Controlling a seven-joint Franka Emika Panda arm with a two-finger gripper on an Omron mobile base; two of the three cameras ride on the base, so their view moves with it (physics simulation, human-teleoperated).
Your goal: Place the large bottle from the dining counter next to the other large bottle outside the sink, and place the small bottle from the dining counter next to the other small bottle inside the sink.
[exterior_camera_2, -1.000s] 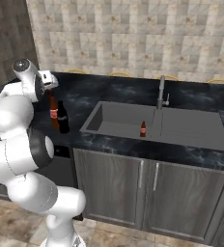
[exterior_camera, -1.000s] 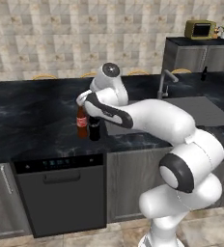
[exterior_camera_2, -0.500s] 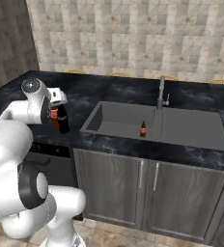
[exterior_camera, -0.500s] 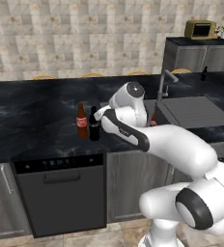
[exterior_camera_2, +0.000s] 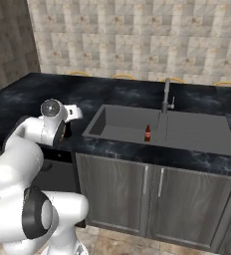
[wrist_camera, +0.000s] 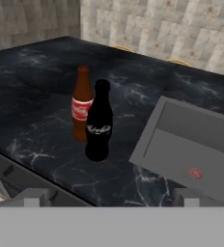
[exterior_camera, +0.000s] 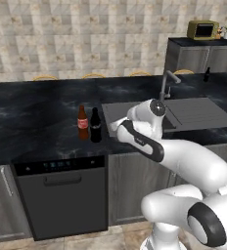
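Observation:
The large bottle, black with a white band, stands upright on the black counter, touching or nearly touching the other large bottle, brown with a red label, left of the sink. My gripper hangs just right of the black bottle, open and empty. In the hand view the black bottle and the brown one stand ahead of the gripper, apart from it. The other small bottle stands inside the sink. The small bottle, short and dark, stands at the counter's far right.
A faucet rises behind the sink basin. Gold stool backs line the counter's far edge. A dishwasher front sits below the bottles. A yellow appliance sits on the dark cabinet at the back right.
My arm has swung right and the hand has drawn back from the black bottle, which stays standing beside the brown one. The bottles have not moved.

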